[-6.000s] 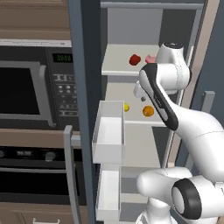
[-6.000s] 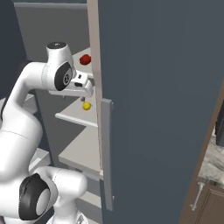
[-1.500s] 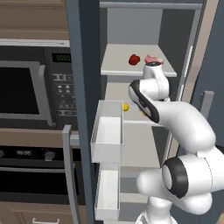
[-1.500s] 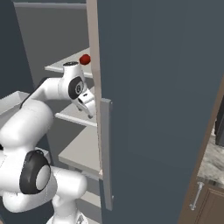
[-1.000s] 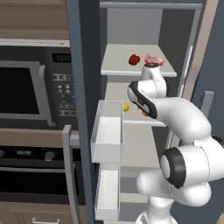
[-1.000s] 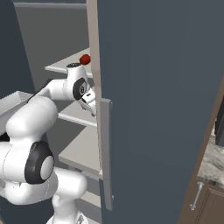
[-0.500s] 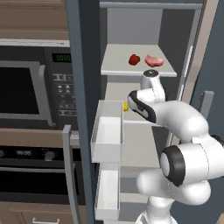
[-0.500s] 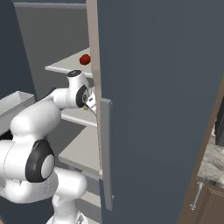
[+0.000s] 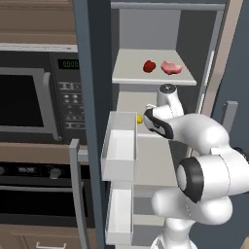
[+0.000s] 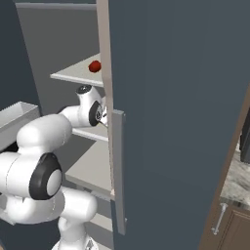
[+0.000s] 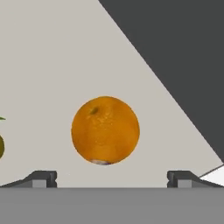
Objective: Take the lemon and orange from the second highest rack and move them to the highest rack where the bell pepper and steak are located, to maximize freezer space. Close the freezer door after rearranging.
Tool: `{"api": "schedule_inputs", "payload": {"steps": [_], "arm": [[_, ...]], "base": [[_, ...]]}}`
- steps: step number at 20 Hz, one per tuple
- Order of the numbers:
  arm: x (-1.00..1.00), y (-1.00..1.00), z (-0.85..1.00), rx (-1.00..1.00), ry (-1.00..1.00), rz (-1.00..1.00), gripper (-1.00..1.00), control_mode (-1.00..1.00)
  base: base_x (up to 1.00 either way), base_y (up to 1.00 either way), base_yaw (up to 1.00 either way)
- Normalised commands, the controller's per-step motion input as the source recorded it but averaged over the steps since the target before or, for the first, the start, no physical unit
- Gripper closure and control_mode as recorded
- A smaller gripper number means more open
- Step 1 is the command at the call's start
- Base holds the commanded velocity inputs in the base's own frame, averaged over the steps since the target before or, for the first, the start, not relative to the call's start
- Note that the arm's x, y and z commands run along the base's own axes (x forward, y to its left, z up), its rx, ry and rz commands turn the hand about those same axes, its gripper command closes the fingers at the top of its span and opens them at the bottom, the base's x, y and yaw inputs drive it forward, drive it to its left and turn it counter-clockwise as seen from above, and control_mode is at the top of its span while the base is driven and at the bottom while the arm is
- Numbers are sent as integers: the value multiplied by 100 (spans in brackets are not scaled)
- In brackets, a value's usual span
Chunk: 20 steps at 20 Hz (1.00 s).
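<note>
The orange rests on the pale second rack, centred just beyond my open gripper; the two fingertips stand wide apart on either side below it, touching nothing. The lemon peeks in at the hand view's left edge and lies at the left of the second rack. On the highest rack sit the red bell pepper and the pink steak. My arm reaches into the second rack and hides the orange in the left base view.
The open freezer door with its long handle stands close on the left. White door bins hang at the left of the opening. A microwave and an oven sit further left. The dark freezer wall borders the rack.
The hand has dropped from the level of the highest rack down into the second rack. The fruits, pepper and steak have not moved.
</note>
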Motion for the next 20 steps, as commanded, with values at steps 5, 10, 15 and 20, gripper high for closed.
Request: {"api": "schedule_inputs", "payload": {"steps": [5, 10, 15, 20], "arm": [[25, -14, -9, 0, 0, 0, -100, -100], [27, -7, -12, 0, 0, 0, -100, -100], [6, -3, -17, -1, 0, 0, -100, -100], [0, -1, -22, -2, 0, 0, -100, -100]], "base": [[0, 0, 0], [0, 0, 0], [0, 0, 0], [0, 0, 0]]}}
